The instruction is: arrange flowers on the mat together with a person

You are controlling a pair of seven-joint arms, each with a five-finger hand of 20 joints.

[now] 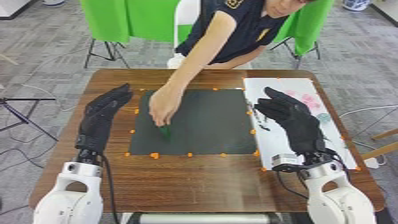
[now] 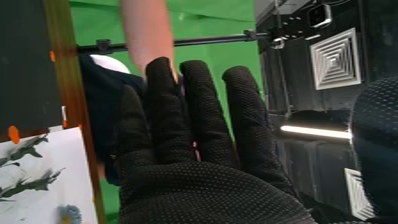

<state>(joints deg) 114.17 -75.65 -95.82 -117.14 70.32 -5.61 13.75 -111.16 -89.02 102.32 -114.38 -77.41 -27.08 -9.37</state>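
Green stem (image 1: 164, 131) at the dark mat (image 1: 209, 137), pinched by the person's hand (image 1: 163, 106). We judge: first placement underway. Our left hand (image 1: 99, 114) and right hand (image 1: 293, 119): fingers released, empty. Next, we judge: right hand takes a pink flower (image 1: 308, 100).

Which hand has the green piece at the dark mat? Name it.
The person's bare hand, pinching the green piece over the mat; the robot's left hand and right hand flank it.
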